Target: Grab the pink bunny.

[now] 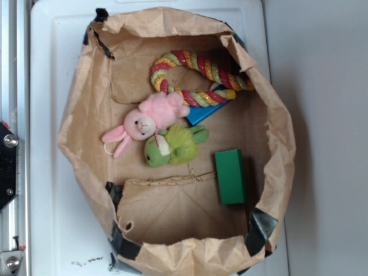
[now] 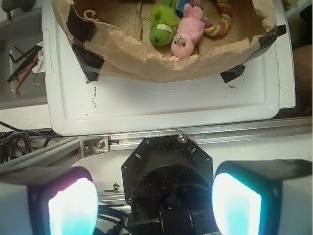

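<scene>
The pink bunny (image 1: 150,119) lies on its side inside the brown paper bag (image 1: 86,115), its ears pointing left, touching the green plush animal (image 1: 172,145) below it. In the wrist view the pink bunny (image 2: 186,35) sits far off at the top, behind the bag's crumpled near wall. My gripper (image 2: 154,205) hangs well back from the bag, above the robot's black base, open, with nothing between its glowing pads (image 2: 73,208). The gripper does not show in the exterior view.
In the bag also lie a red, yellow and green braided rope (image 1: 198,77), a blue piece (image 1: 207,110) under it and a green block (image 1: 230,176). The bag stands on a white tray (image 2: 166,105). A metal rail (image 2: 220,132) runs between tray and base.
</scene>
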Controlling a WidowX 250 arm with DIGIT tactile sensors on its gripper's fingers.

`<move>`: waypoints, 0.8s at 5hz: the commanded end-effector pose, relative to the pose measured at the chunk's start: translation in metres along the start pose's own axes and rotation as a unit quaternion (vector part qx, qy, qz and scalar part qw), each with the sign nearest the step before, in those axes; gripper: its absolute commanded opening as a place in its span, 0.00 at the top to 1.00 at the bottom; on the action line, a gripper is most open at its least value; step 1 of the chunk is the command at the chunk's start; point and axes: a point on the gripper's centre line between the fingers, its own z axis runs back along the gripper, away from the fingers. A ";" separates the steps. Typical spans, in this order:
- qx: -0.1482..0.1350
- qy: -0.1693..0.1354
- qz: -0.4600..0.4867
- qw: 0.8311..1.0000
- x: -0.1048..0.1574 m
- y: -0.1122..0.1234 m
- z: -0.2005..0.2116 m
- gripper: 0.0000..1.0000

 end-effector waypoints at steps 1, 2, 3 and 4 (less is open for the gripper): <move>0.000 0.000 0.000 1.000 0.000 0.000 0.000 0.00; 0.013 -0.022 -0.021 0.999 0.048 -0.009 -0.016 0.00; 0.021 -0.038 -0.009 0.999 0.098 0.000 -0.028 0.00; 0.021 -0.043 -0.018 0.999 0.127 0.019 -0.054 0.00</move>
